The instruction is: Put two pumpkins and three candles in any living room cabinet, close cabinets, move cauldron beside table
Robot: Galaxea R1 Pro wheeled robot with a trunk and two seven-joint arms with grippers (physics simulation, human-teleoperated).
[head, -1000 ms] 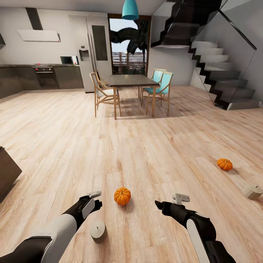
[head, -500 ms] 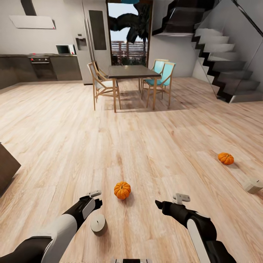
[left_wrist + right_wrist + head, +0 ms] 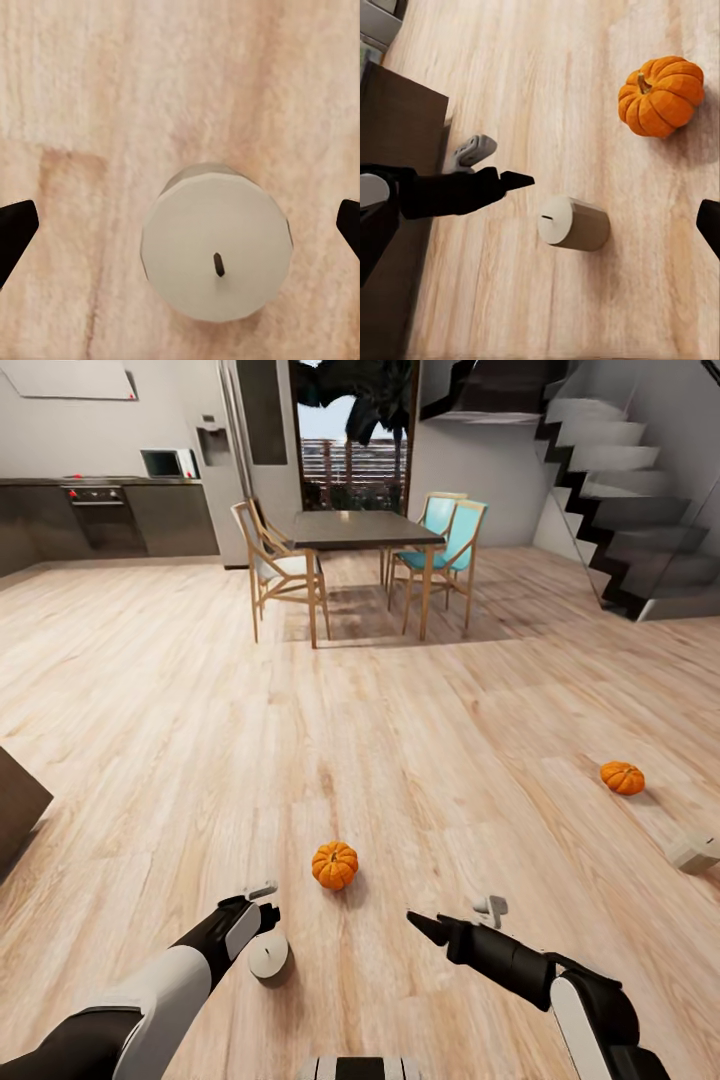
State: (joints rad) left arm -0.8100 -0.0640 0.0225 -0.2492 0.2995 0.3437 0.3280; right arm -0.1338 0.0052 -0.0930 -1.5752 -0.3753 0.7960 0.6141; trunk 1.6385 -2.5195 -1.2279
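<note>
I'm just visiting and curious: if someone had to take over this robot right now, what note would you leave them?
Left gripper: open, empty, above the short beige-grey cylindrical candle standing on the wooden floor.
Right gripper: empty, in the air; I cannot tell whether it is open.
Near bright orange ribbed pumpkin on the floor just ahead; second orange pumpkin far right, a pale candle-like object lying near it.
Done: nothing stored yet.
Left: grasp this candle, collect the rest into a cabinet, close the cabinets, place the cauldron.

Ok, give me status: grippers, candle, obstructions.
Left gripper open, above upright candle, not touching. Right gripper state unclear, empty. Pumpkin on floor just beyond. Nothing blocking the candle.
</note>
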